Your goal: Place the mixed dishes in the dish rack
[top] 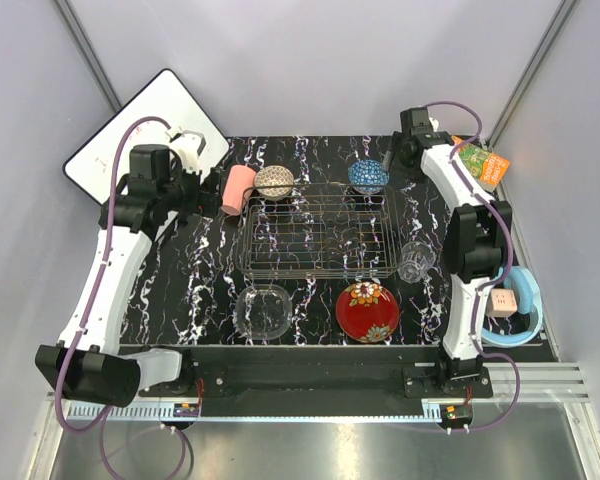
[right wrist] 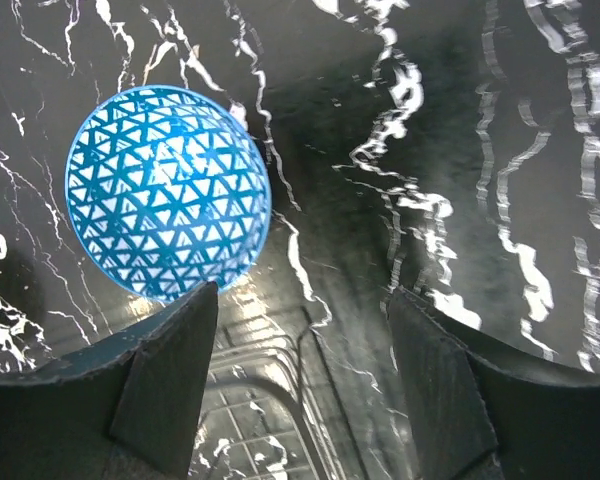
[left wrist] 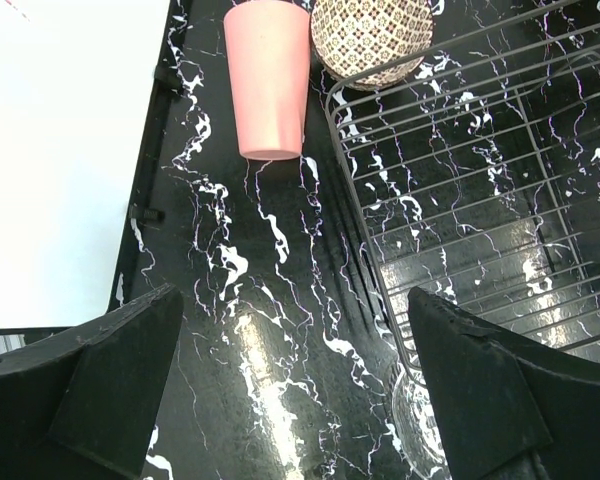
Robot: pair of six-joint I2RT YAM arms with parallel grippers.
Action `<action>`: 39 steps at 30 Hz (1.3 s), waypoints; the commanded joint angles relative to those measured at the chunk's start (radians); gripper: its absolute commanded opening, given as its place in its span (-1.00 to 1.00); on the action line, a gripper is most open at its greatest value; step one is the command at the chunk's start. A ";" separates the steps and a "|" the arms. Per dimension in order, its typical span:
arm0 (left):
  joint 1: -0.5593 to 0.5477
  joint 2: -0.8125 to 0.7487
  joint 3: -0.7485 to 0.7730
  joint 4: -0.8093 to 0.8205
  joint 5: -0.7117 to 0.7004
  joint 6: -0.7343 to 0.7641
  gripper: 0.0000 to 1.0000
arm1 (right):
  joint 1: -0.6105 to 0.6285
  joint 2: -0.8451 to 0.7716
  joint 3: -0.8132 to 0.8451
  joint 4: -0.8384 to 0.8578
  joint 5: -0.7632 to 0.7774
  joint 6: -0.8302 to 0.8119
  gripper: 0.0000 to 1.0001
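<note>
The silver wire dish rack (top: pixel 320 235) stands mid-table with nothing in it. The pink cup (top: pixel 238 189) lies on its side by the rack's far left corner, next to the beige patterned bowl (top: pixel 274 181). The blue patterned bowl (top: pixel 368 176) sits at the far right corner. The small clear glass (top: pixel 416 260) stands right of the rack. The clear glass bowl (top: pixel 263 311) and red floral plate (top: pixel 368 310) lie in front. My left gripper (top: pixel 202 185) is open just left of the cup (left wrist: pixel 269 80). My right gripper (top: pixel 398 155) is open beside the blue bowl (right wrist: pixel 167 190).
A white board (top: pixel 145 135) lies at the far left, partly off the mat. A green-orange book (top: pixel 483 162) sits at the far right and blue headphones (top: pixel 515 305) at the right edge. Grey walls close in the back and sides.
</note>
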 commanded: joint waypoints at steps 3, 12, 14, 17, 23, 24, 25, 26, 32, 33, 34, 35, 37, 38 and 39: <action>0.004 -0.051 -0.048 0.064 -0.016 0.009 0.98 | -0.007 0.122 0.136 0.013 -0.112 0.044 0.44; 0.004 -0.080 -0.094 0.068 -0.019 0.010 0.98 | -0.012 0.249 0.207 0.003 -0.123 0.047 0.32; 0.004 -0.093 -0.109 0.070 -0.029 0.016 0.98 | -0.012 0.269 0.213 0.001 -0.126 0.045 0.27; 0.004 -0.105 -0.125 0.071 -0.039 0.023 0.98 | -0.010 0.287 0.223 -0.001 -0.126 0.044 0.16; 0.004 -0.125 -0.134 0.074 -0.049 0.029 0.98 | -0.012 0.294 0.211 -0.001 -0.115 0.033 -0.45; 0.004 -0.126 -0.134 0.074 -0.052 0.027 0.98 | -0.012 0.292 0.208 -0.001 -0.109 0.030 -0.53; 0.004 -0.132 -0.134 0.074 -0.055 0.029 0.98 | -0.013 0.287 0.205 0.001 -0.107 0.024 -0.63; 0.004 -0.134 -0.134 0.074 -0.057 0.029 0.98 | -0.015 0.280 0.202 0.001 -0.104 0.022 -0.79; 0.004 -0.159 -0.152 0.073 -0.068 0.032 0.98 | -0.016 0.196 0.199 -0.010 -0.032 -0.016 -1.00; 0.004 -0.163 -0.156 0.074 -0.069 0.030 0.98 | -0.018 0.177 0.202 -0.014 0.007 -0.022 -1.00; 0.004 -0.168 -0.159 0.076 -0.069 0.029 0.98 | -0.016 0.137 0.207 -0.014 0.032 -0.034 -1.00; 0.004 -0.168 -0.162 0.074 -0.069 0.027 0.98 | -0.018 0.114 0.211 -0.016 0.057 -0.039 -1.00; 0.004 -0.177 -0.165 0.074 -0.072 0.026 0.98 | -0.018 0.045 0.219 -0.017 0.144 -0.057 -1.00; 0.004 -0.180 -0.165 0.073 -0.077 0.026 0.98 | -0.018 0.025 0.231 -0.019 0.175 -0.064 -1.00; 0.004 -0.185 -0.163 0.073 -0.075 0.026 0.98 | -0.016 0.005 0.237 -0.025 0.242 -0.070 -1.00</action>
